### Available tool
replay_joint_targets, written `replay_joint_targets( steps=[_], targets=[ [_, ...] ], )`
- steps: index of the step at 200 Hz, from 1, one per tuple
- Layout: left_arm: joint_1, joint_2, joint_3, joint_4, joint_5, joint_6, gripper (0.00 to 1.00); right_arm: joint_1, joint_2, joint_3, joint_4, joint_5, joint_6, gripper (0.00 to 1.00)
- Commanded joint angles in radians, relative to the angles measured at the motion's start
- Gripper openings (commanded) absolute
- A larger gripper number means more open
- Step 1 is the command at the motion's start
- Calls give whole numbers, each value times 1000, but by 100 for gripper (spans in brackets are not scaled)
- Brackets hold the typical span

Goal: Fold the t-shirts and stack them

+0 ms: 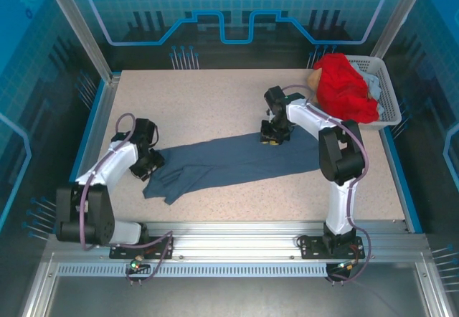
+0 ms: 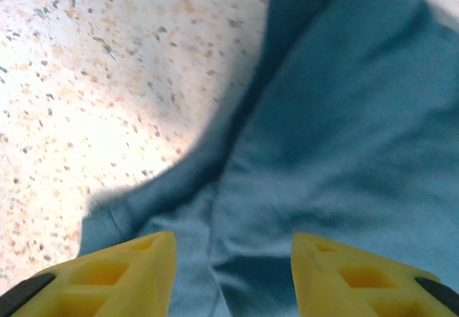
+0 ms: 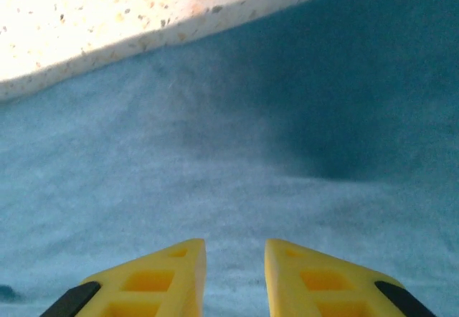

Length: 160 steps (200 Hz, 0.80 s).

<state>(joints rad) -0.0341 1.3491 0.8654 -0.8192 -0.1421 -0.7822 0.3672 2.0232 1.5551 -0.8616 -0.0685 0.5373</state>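
Note:
The slate-blue t-shirt (image 1: pixel 229 161) lies stretched in a long band across the middle of the table. My left gripper (image 1: pixel 152 161) hangs over its crumpled left end. Its yellow fingers stand partly open above the cloth (image 2: pixel 344 130), gripping nothing. My right gripper (image 1: pixel 271 139) is low over the shirt's far edge near its right end. The jaws are only a narrow gap apart, and flat cloth (image 3: pixel 215 152) shows between them, unpinched. The red t-shirt (image 1: pixel 348 87) is heaped in the basket at the back right.
The white perforated basket (image 1: pixel 388 80) sits at the table's back right corner, with pale cloth beside the red shirt. Speckled tabletop (image 1: pixel 201 102) lies bare behind the blue shirt and in front of it. Blue rails edge the table left and right.

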Motion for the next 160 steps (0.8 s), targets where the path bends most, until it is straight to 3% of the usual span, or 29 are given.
replay_joint_targets(
  steps=[1,30,52,84,111,135,160],
  targets=[
    [-34,-101,-47,-15,65,-33,44,32,-47,-12,12,-26,-29,29],
    [-43,-130,-110,24,188,-125,42,106,-40,10,4,-71,-29,30],
    [-131,-119,-39,115,211,-161,41,162,-44,-4,20,-68,-23,30],
    [-171,62,35,244,264,-49,39,162,-89,-66,89,-102,-10,30],
    [-171,209,80,246,265,87,36,165,-199,-147,236,-257,-82,43],
    [-171,246,80,271,285,156,33,165,-294,-204,303,-354,-105,50],
    [-177,245,52,294,293,166,33,161,-346,-236,304,-370,-84,51]
  ],
)
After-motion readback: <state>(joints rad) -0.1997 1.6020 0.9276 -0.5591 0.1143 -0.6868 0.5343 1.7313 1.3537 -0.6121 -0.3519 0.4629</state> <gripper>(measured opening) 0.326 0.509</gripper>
